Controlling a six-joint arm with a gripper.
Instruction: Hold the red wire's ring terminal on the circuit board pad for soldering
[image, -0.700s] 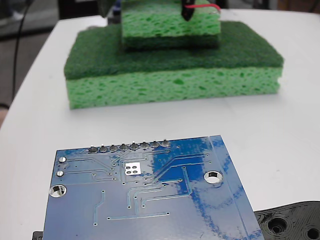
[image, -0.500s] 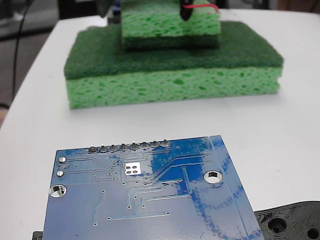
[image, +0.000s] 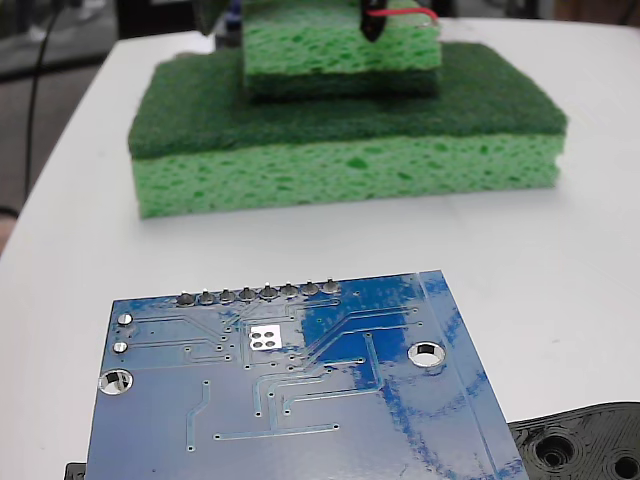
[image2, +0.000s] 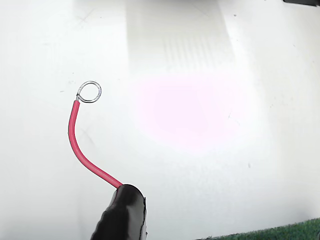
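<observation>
The gripper holds the black-sleeved red wire. In the wrist view a thick glossy black sleeve (image2: 121, 214) rises from the bottom edge, and out of its tip runs the thin curved red wire (image2: 80, 150), ending in the tiny silver ring terminal (image2: 90, 92), which hangs over bare white table (image2: 210, 125) with nothing beneath it. A strip of dark green sponge shows in the lower right corner of that view.

In the fixed view the black sleeve tip and a short stretch of the red wire (image: 405, 12) appear at the top edge, in front of the small upper green sponge (image: 340, 55), which lies on a larger green sponge with a dark scouring top (image: 345, 150). Well apart from the sponges, toward the camera, lies the glossy blue rectangular circuit board (image: 300, 400). Its small silver square pad (image: 265, 337) sits just below the row of silver solder blobs (image: 258, 294), uncovered. A black plastic part with holes (image: 580, 445) lies at the board's lower right corner.
</observation>
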